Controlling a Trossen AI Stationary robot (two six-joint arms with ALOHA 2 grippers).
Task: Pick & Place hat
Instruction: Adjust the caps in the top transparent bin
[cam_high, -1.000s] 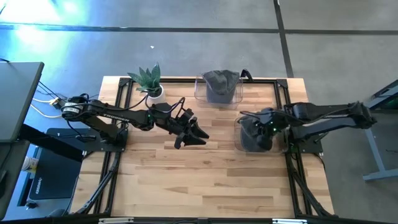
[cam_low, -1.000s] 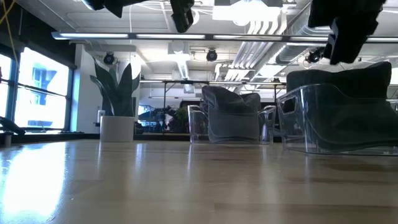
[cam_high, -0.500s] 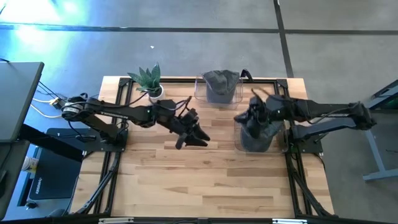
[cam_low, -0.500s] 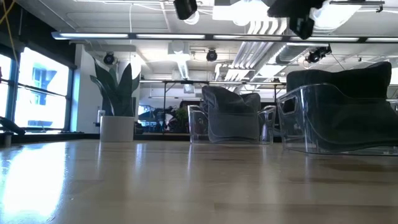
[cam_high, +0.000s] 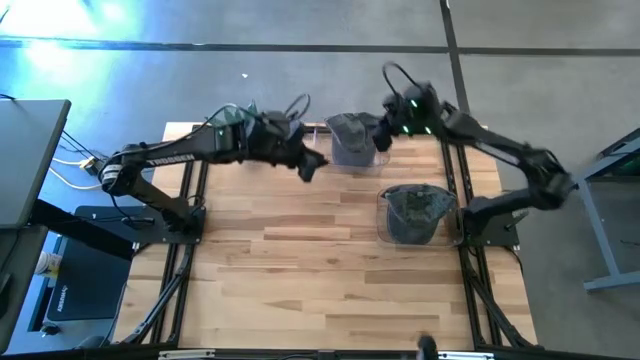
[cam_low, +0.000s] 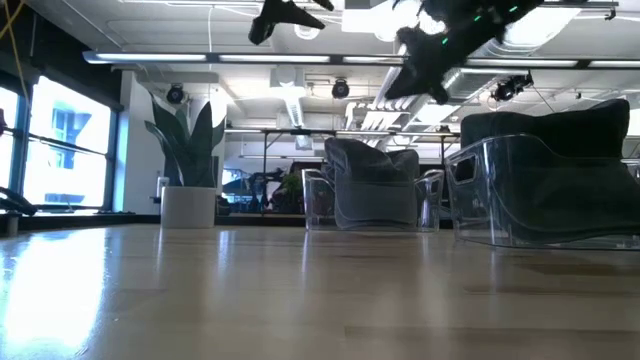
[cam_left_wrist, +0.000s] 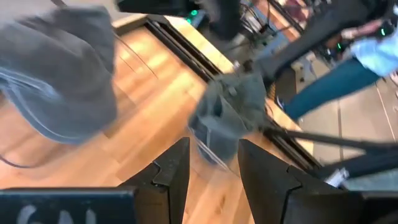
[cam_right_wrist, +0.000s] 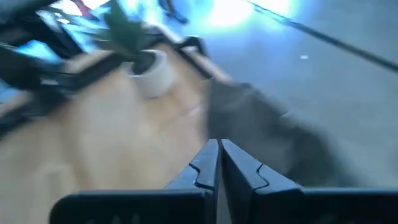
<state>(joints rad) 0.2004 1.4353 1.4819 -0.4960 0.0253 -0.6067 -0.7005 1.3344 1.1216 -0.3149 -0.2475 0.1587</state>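
Both grippers hover beside the rear hat (cam_high: 350, 130): left gripper (cam_high: 312, 166) parted, right gripper (cam_high: 383, 140) seemingly closed, empty.

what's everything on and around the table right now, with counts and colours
hat: two, dark grey; one in the far-edge bin, the other in the right-side bin
clear bin: two, transparent; one at the far edge, centre, the other on the right side of the table
potted plant: one, green leaves in a white pot; far left corner
table: one, light wood with a black frame
person: one, blue trousers; standing beyond the table, left wrist view only
left gripper: one, dark; open, above the far edge, left of the far bin
right gripper: one, dark; shut, empty, beside the far bin's right
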